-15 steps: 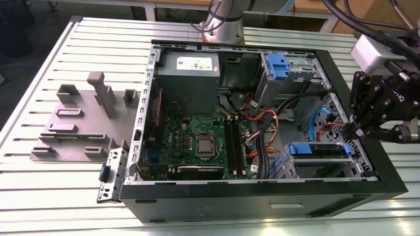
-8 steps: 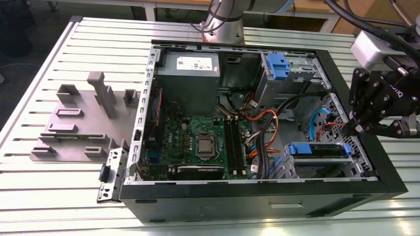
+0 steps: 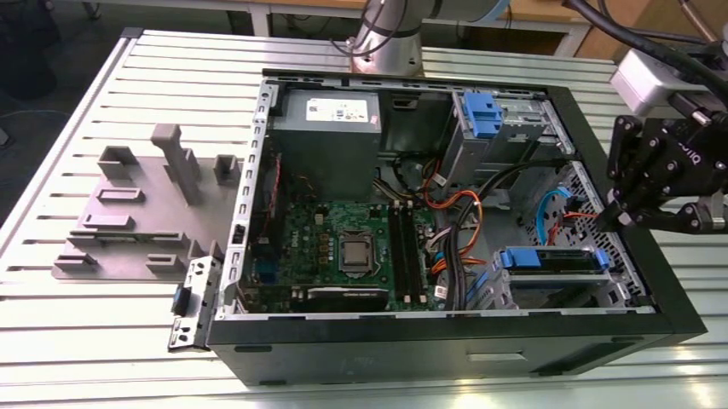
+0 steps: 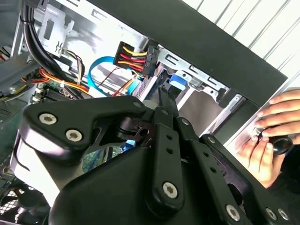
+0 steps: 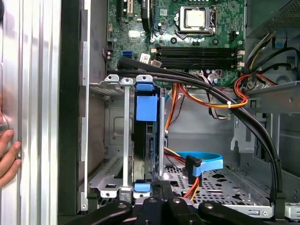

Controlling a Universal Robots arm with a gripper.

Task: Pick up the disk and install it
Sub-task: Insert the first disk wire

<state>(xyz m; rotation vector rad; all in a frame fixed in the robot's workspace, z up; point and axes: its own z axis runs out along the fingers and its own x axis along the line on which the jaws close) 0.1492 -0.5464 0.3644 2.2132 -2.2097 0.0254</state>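
Observation:
The disk (image 3: 554,260) sits in the lower drive bay of the open computer case (image 3: 455,341), framed by its blue carrier rail. In the first wrist view the disk (image 5: 146,112) stands edge-on between the bay's metal rails. My gripper (image 3: 623,217) hangs over the case's wall on the exterior view's right, close to the bay. Its fingertips (image 4: 165,96) are pressed together with nothing between them, just short of the blue carrier end (image 4: 179,82). The gripper (image 5: 161,186) is also near the disk's end in the first wrist view.
A blue latch (image 3: 483,115) is fixed to the upper bay. Orange and black cables (image 5: 220,101) cross beside the disk. A grey slotted holder block (image 3: 136,213) lies on the slatted table, on the exterior view's left. A person's hand (image 4: 272,136) rests outside the case wall.

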